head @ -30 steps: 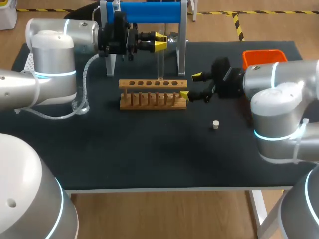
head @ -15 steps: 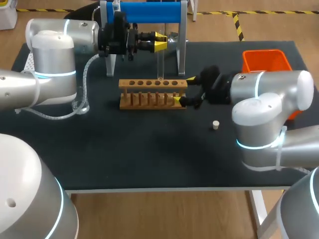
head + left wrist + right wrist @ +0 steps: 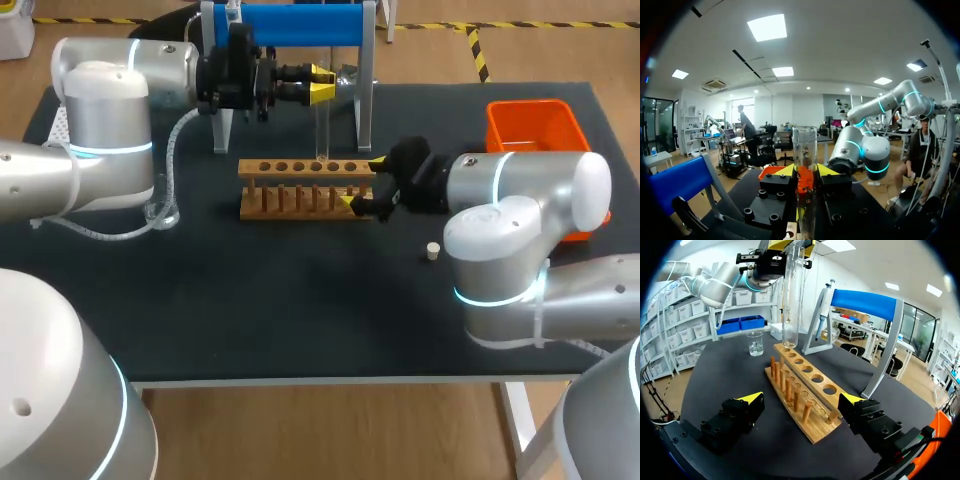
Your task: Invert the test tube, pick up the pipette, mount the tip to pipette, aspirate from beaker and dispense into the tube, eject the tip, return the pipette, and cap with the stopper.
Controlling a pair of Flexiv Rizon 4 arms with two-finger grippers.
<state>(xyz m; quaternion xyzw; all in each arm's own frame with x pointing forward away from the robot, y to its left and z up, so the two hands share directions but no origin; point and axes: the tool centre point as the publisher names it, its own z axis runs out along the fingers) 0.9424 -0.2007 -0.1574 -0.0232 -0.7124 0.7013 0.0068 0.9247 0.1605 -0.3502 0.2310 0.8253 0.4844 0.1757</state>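
Your right gripper [image 3: 802, 399] is sitting released at the near end of the rack [image 3: 815, 382], the rack's long axis running straight away between its fingers. Farther along, your left gripper [image 3: 320, 86] is grasping the test tube [image 3: 790, 300] upright, its rounded end hanging right at a rack hole.

I see a black table [image 3: 300, 320] under everything. From its middle, a wooden rack [image 3: 300, 190] sits at 12 o'clock, lying crosswise: a top board with a row of holes, and upright pegs along its near side. Further out at 12, just beyond the rack, is a pale-legged stand [image 3: 290, 25] with a blue top bar. An orange bin [image 3: 528, 104] sits at 2 o'clock, near the far right corner, well apart from the rack
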